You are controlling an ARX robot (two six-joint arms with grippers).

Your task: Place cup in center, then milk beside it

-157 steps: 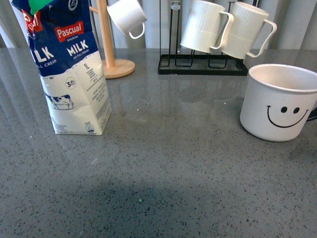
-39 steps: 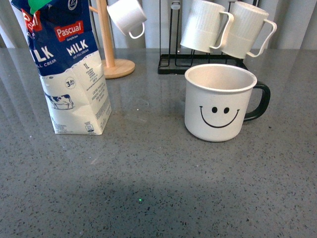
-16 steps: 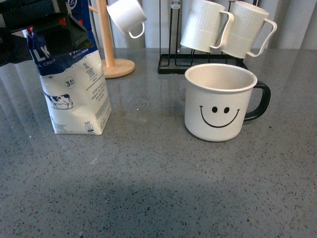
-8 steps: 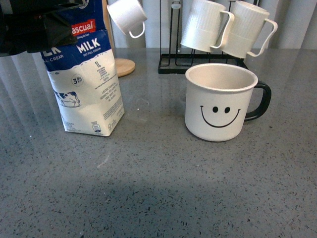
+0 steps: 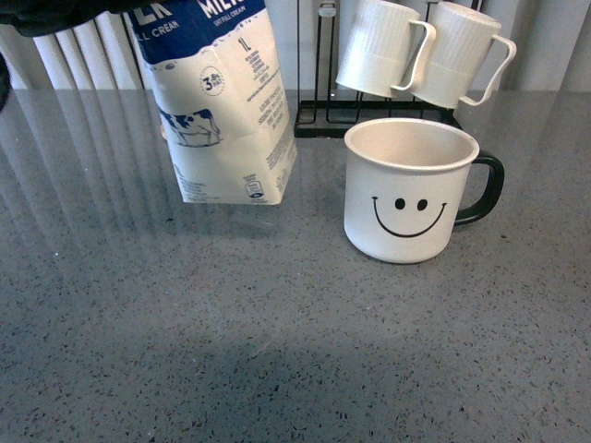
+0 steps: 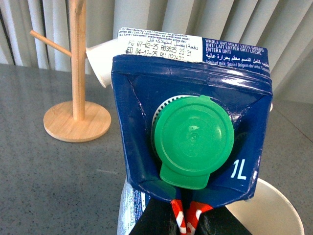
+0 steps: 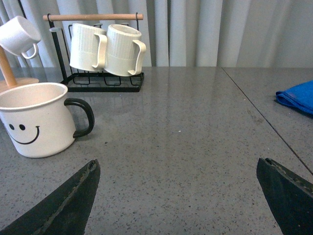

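One risk is nagging me: my left end effector [image 6: 182, 221] is pinching the tall blue-and-white green-capped milk carton [image 5: 226, 111] aloft, just left of the white smiley-face mug [image 5: 411, 194], so any swing is threatening to clip it or loosen my hold.

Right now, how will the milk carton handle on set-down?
The milk carton is tall, narrow-based: probably tippy if released tilted. Creases by the green cap suggest walls flex under squeeze. Marked 1L: likely heavy if full.
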